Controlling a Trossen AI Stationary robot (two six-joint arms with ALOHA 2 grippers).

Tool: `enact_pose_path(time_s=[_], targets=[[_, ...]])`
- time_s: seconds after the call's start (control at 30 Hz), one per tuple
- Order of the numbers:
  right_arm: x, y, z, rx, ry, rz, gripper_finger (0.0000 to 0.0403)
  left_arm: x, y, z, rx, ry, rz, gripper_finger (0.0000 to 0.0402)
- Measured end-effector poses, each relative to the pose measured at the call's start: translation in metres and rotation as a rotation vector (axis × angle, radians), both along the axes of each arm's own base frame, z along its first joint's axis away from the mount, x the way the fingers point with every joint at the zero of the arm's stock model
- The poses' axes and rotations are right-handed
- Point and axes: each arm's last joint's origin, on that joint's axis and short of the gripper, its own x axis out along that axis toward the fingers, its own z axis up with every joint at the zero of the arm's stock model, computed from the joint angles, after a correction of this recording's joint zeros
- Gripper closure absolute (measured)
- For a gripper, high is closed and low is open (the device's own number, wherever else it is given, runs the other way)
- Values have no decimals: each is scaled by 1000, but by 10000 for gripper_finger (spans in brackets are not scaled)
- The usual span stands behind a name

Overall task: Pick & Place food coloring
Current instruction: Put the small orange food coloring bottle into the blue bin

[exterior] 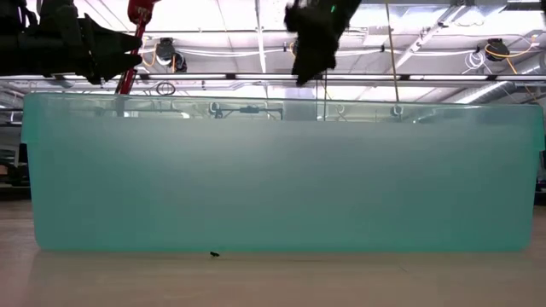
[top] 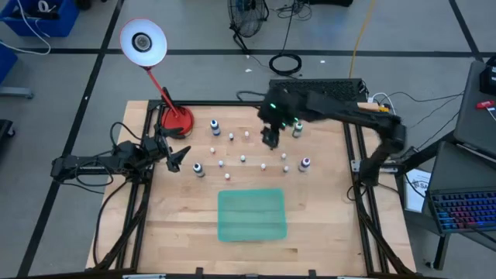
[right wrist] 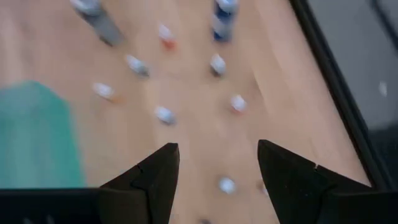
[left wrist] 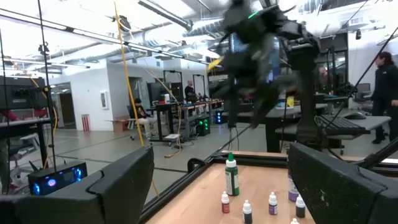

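Right hand is up off the surface, hovering over the far-middle of the bottle scatter, fingers part open with nothing between them; the right wrist view looks straight down past both fingers onto the wood. The food coloring bottles stand upright, white caps up, loosely strewn across the far half of the surface, so the long axis is vertical and a top-down grab looks like the natural approach. Nearest ones to the right hand sit just beside and slightly toward the green bin, roughly under the wrist; a larger green-bodied bottle stands just off to its right, a blue one further left. The bin is on the near side of the scatter, well apart from the hand, so my guess is the carry runs back toward the near edge. Left hand waits at the left edge of the surface near the red lamp base, spread wide and also empty, with one bottle just beside it. Right arm is clearly closer to most of the set. The move hinges on dropping straight down centred on one cap without clipping neighbours, which stand close together.
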Motion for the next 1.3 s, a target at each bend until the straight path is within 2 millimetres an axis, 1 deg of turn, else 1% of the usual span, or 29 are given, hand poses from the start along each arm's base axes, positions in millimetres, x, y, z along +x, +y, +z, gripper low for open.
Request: enact_pose_path(time_s=[0.1, 0.17, 0.27, 0.37, 0.57, 0.73, 0.87, 0.97, 1.3], targets=[[10, -29, -29, 39, 152, -33, 195, 0, 0, 0, 0, 0, 0, 36], [14, -45, -51, 63, 223, -48, 195, 0, 0, 0, 0, 0, 0, 36], [19, -59, -78, 98, 297, -66, 195, 0, 0, 0, 0, 0, 0, 36], [21, -68, -95, 114, 343, -69, 195, 0, 0, 0, 0, 0, 0, 36], [18, -76, -108, 104, 392, -103, 195, 0, 0, 0, 0, 0, 0, 36], [11, -77, -122, 106, 445, -121, 195, 0, 0, 0, 0, 0, 0, 36], [6, -75, -137, 88, 485, -136, 195, 0, 0, 0, 0, 0, 0, 36], [5, -75, -145, 80, 479, -139, 195, 0, 0, 0, 0, 0, 0, 36], [1, -73, -162, 82, 479, -138, 195, 0, 0, 0, 0, 0, 0, 36]])
